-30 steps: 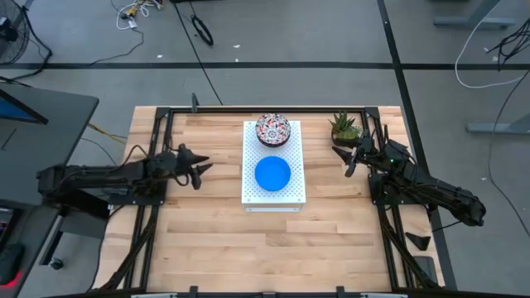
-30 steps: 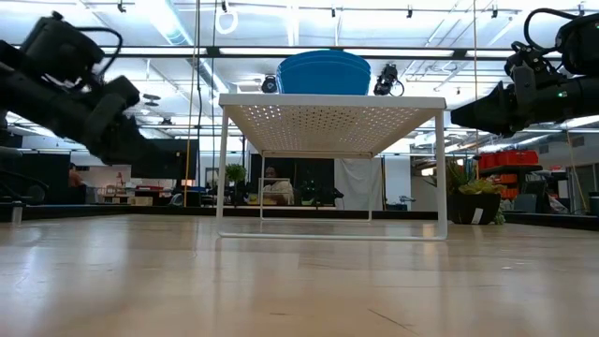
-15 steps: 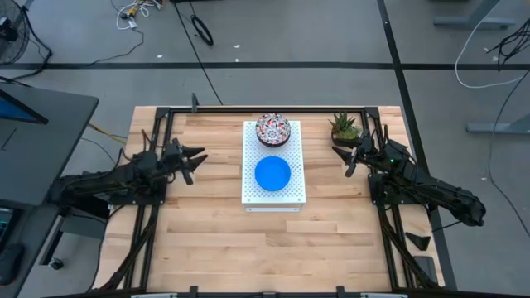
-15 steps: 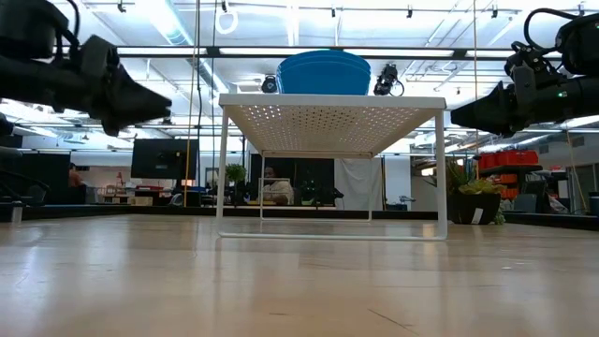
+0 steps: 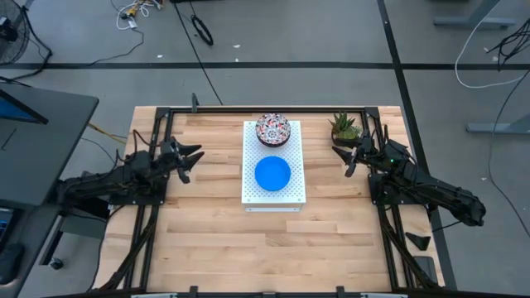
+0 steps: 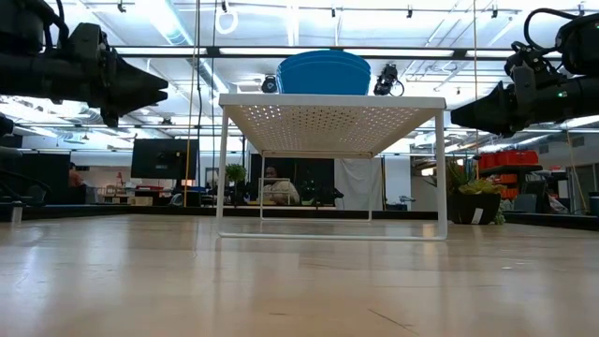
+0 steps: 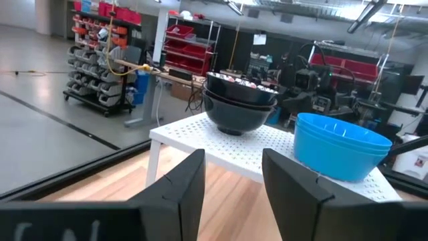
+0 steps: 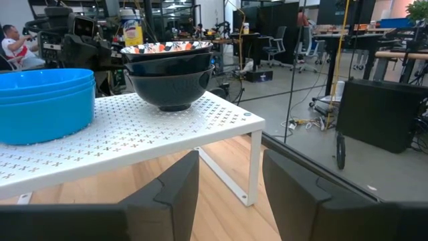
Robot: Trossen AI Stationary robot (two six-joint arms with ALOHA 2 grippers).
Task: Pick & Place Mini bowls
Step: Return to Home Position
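Observation:
Two stacks of mini bowls stand on the white perforated board (image 5: pixel 273 192). The blue stack (image 5: pixel 272 173) is on its near half and the floral-patterned stack (image 5: pixel 273 130) on its far half. Both show in the left wrist view, patterned (image 7: pixel 241 104) and blue (image 7: pixel 341 144), and in the right wrist view, blue (image 8: pixel 43 104) and patterned (image 8: pixel 170 77). My left gripper (image 5: pixel 186 157) hovers open left of the board, pointing at it. My right gripper (image 5: pixel 344 159) hovers open right of the board. Neither holds anything.
The board is a raised shelf on thin white legs (image 6: pixel 222 168) at the table's middle. A small spiky green potted plant (image 5: pixel 344 127) stands at the far right, close to my right gripper. Bare wood lies near and to both sides of the board.
My left gripper has risen and levelled out. My right arm has kept still and the bowls have not moved.

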